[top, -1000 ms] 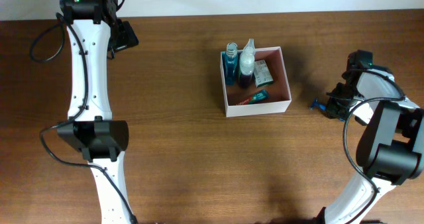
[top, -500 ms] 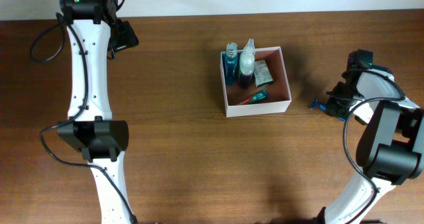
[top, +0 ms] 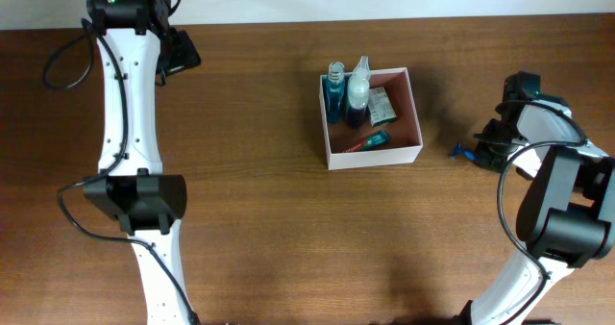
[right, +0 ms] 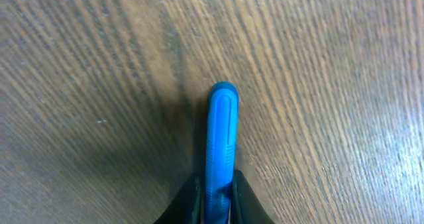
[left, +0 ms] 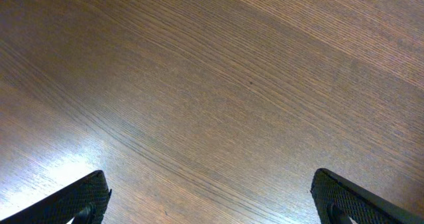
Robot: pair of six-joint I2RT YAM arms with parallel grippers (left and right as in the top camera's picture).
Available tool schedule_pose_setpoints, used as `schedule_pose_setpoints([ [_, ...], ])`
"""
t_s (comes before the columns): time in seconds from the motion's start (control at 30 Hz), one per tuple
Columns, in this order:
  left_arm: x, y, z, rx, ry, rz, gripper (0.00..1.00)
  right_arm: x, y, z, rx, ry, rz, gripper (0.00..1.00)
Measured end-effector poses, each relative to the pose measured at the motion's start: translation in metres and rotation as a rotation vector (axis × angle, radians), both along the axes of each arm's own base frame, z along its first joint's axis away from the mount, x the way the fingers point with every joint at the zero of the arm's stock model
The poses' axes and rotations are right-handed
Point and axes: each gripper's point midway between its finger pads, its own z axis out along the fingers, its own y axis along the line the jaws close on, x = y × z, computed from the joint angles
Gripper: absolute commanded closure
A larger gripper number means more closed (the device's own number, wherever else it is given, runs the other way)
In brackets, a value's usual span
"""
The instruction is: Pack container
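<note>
The container (top: 376, 158), a square white-walled box with a reddish-brown inside, sits at the table's centre. It holds a blue bottle (top: 334, 90), a pale spray bottle (top: 358, 87), a green-and-white packet (top: 382, 104) and a small tube (top: 370, 142). To its right my right gripper (top: 483, 150) is low over the table, shut on a slim blue handle (right: 221, 134) whose rounded end sticks out ahead of the gripper (right: 217, 199); the handle's tip (top: 461, 153) points away from the container. My left gripper (top: 181, 51) hangs at the far left back, open (left: 209, 191) over bare wood.
The left arm's white links (top: 130, 123) run down the table's left side. The right arm's base (top: 428, 324) stands at the front edge. Brown wood table (top: 288, 229) lies all round the container; the table's back edge meets a white wall.
Nothing has shifted in the overhead view; the right gripper stays on the blue handle and the left arm is still.
</note>
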Motion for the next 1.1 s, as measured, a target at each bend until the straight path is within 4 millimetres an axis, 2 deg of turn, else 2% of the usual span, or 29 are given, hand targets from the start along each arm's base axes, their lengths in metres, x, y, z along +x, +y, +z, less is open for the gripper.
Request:
schedule_pose_setpoints([
  [0.17, 0.0, 0.0, 0.0, 0.0, 0.0, 0.0, 0.01, 0.01, -0.011, 0.003, -0.023, -0.014, 0.098, 0.92],
  [0.3, 0.0, 0.0, 0.0, 0.0, 0.0, 0.0, 0.01, 0.027, -0.022, 0.017, -0.053, -0.052, 0.215, 0.91],
  [0.47, 0.0, 0.0, 0.0, 0.0, 0.0, 0.0, 0.01, 0.053, -0.028, 0.057, -0.094, -0.109, 0.387, 0.91],
  [0.63, 0.0, 0.0, 0.0, 0.0, 0.0, 0.0, 0.01, 0.077, -0.029, 0.118, -0.129, -0.187, 0.557, 0.91],
  [0.7, 0.0, 0.0, 0.0, 0.0, 0.0, 0.0, 0.01, 0.088, -0.026, 0.142, -0.137, -0.24, 0.639, 0.91],
  [0.83, 0.0, 0.0, 0.0, 0.0, 0.0, 0.0, 0.01, 0.096, -0.01, 0.174, -0.126, -0.313, 0.784, 0.91],
  [0.93, 0.0, 0.0, 0.0, 0.0, 0.0, 0.0, 0.01, 0.101, 0.004, 0.184, -0.115, -0.347, 0.864, 0.91],
  [0.97, 0.0, 0.0, 0.0, 0.0, 0.0, 0.0, 0.01, 0.102, 0.017, 0.186, -0.101, -0.356, 0.915, 0.9],
  [1.03, 0.0, 0.0, 0.0, 0.0, 0.0, 0.0, 0.01, 0.104, 0.033, 0.186, -0.088, -0.36, 0.975, 0.84],
  [1.1, 0.0, 0.0, 0.0, 0.0, 0.0, 0.0, 0.01, 0.105, 0.046, 0.186, -0.09, -0.356, 1.023, 0.71],
])
